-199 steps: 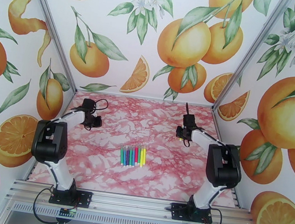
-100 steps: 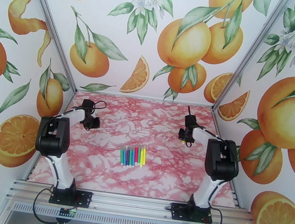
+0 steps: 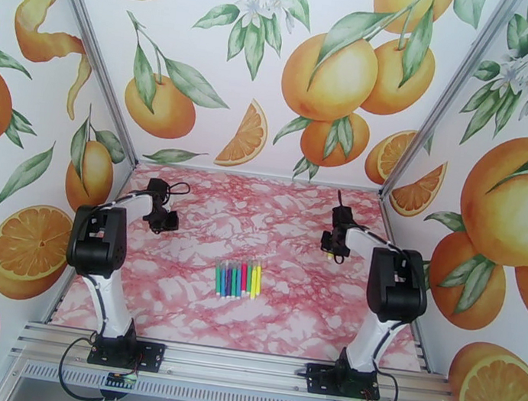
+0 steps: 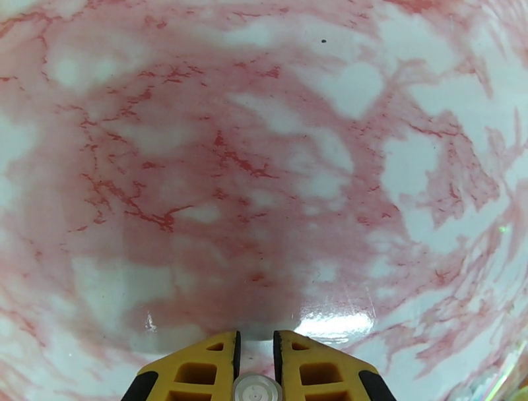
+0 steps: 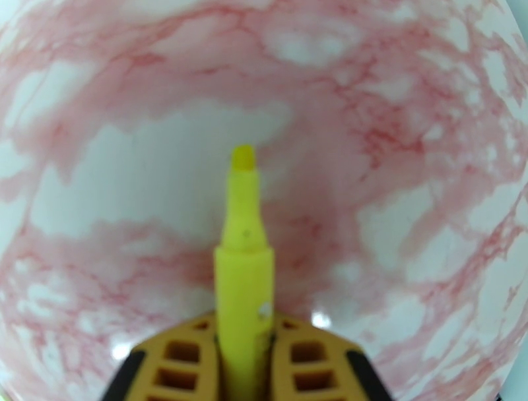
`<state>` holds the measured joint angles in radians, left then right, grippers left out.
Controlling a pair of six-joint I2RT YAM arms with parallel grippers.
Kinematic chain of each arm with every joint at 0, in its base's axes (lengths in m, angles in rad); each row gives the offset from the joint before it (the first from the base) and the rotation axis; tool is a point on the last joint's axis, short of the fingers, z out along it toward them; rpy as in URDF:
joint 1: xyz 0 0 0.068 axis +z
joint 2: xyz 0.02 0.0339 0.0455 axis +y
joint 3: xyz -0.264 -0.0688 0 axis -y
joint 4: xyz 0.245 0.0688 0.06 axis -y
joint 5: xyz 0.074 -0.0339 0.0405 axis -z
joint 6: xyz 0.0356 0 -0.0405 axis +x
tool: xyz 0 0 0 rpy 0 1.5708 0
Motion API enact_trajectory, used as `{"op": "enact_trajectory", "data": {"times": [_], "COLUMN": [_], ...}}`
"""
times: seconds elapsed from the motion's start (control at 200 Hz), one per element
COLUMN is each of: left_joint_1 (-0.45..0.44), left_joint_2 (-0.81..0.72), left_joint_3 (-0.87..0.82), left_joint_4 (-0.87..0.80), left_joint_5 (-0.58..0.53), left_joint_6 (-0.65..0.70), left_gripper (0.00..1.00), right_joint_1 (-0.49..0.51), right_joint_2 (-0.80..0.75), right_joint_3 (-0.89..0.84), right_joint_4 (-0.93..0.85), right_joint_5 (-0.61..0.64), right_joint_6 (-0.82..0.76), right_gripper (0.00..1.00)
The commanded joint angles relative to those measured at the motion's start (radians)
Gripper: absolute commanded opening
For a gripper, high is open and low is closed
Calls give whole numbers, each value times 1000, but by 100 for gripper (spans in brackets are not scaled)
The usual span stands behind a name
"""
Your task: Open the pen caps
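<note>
The right gripper (image 5: 244, 323) pinches the barrel of a yellow marker (image 5: 244, 264). Its cap is off and its bare nib (image 5: 243, 158) points to 12 o'clock in the wrist view, over the pink marbled counter (image 5: 409, 217). I cannot make out where that cap lies.

The first risk is the nib. If the arm dips or sets the marker down nose first, the nib will probably streak the counter or be crushed. The grip is on a smooth, thin barrel, so a quick swing might let it pivot or slide out. Dropped from any height, it would likely roll.

The left gripper (image 4: 255, 336) is pressed almost together over bare counter, and I can make out nothing held in the narrow slit. Sent to a marker like that, it would push the marker rather than grasp it, so it must spread first.

The row of markers (image 3: 238, 279) lies at mid-counter, at about 8 o'clock from the right gripper and 4 o'clock from the left gripper in the top view. The pen caps (image 3: 239, 267) to be opened are presumably on these, though they are too small to tell apart. The markers lie side by side, seemingly touching. Fingers coming down on one may nudge its neighbours and scatter the row, or pinch two at once.
</note>
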<state>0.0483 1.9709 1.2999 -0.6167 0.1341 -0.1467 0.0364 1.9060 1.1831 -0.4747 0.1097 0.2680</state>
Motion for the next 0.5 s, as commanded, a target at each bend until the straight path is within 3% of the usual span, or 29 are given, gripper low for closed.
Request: {"op": "enact_trajectory", "data": {"times": [0.0,0.495], "left_joint_1": [11,33], "left_joint_2": [19,-15], "left_joint_3": [22,-1], "left_joint_4": [-17,-14], "left_joint_5": [10,22], "left_joint_6": [12,6], "left_gripper": [22,28], "right_joint_1": [-10,-17], "right_joint_2": [19,16], "right_joint_3": [25,17], "right_joint_4": [-25,-33], "right_joint_5": [31,45], "right_joint_6": [-8,-21], "right_gripper": [20,28]}}
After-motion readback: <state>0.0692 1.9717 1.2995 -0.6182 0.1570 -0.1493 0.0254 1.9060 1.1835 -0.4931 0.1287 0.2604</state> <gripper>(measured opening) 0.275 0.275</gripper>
